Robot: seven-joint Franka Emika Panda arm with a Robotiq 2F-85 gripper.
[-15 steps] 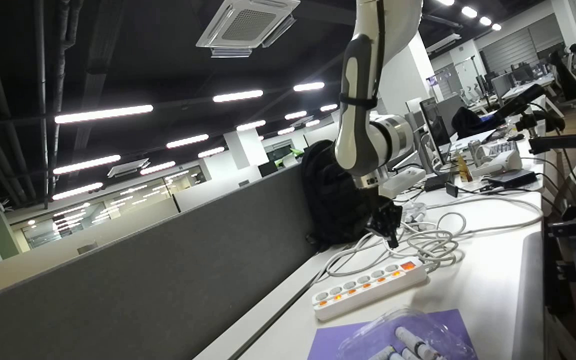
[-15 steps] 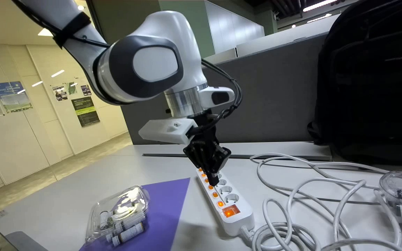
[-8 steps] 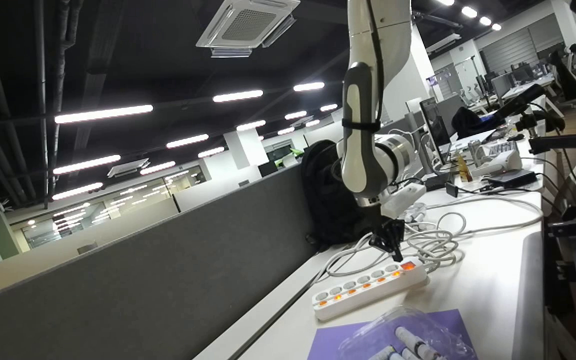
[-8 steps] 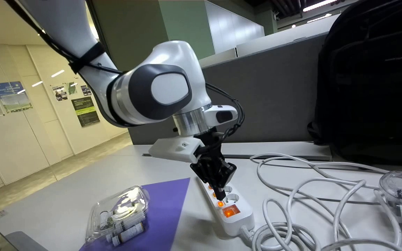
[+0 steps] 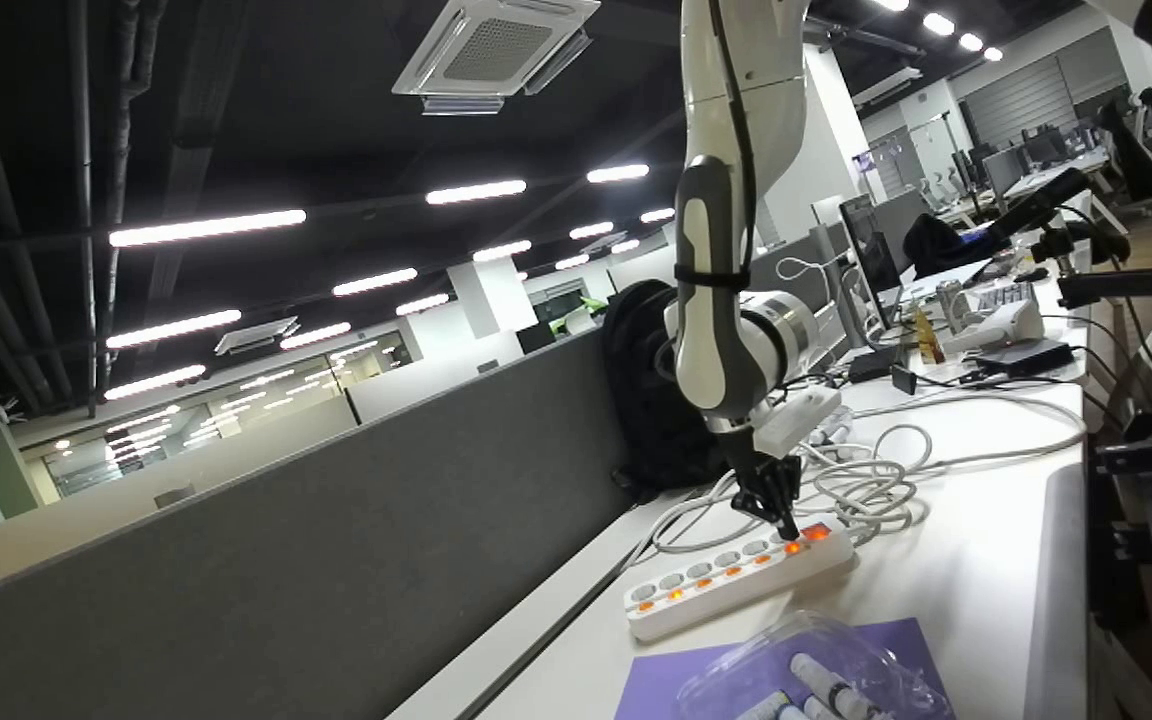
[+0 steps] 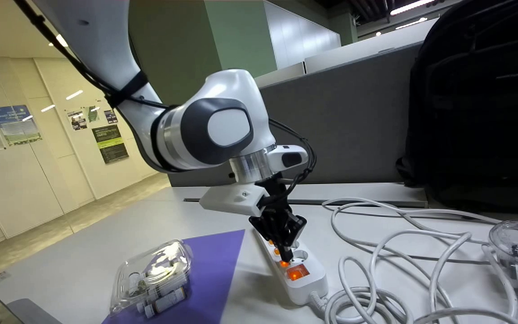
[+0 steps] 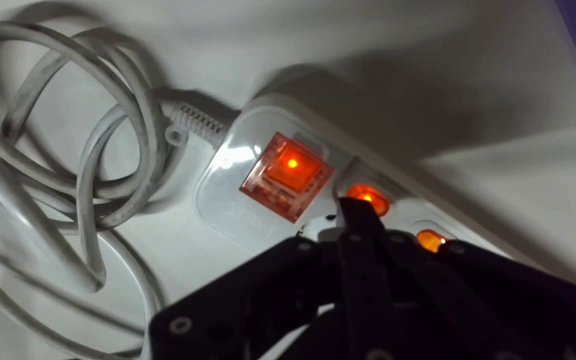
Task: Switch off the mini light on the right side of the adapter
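The adapter is a long white power strip (image 5: 741, 592) on the desk, also seen in an exterior view (image 6: 308, 288) and the wrist view (image 7: 225, 202). Its row of small orange switches runs beside the sockets. The small switch nearest the cord end (image 7: 375, 201) glows, and so does the large square switch (image 7: 293, 167) beside it. My gripper (image 7: 360, 212) is shut and empty, pointing down. In both exterior views its tips (image 5: 788, 532) (image 6: 287, 257) are at that end small switch (image 6: 284, 264). In the wrist view they cover its lower edge. I cannot tell whether they touch it.
White cables (image 6: 367, 288) lie coiled by the strip's cord end. A purple sheet (image 6: 223, 252) with a clear box of vials (image 6: 155, 274) lies beside the strip. A grey partition (image 5: 336, 560) and a black backpack (image 6: 475, 112) stand behind.
My gripper has moved down and along the strip toward its cord end, from above the strip to the end small switch. That switch still glows. The strip has not moved.
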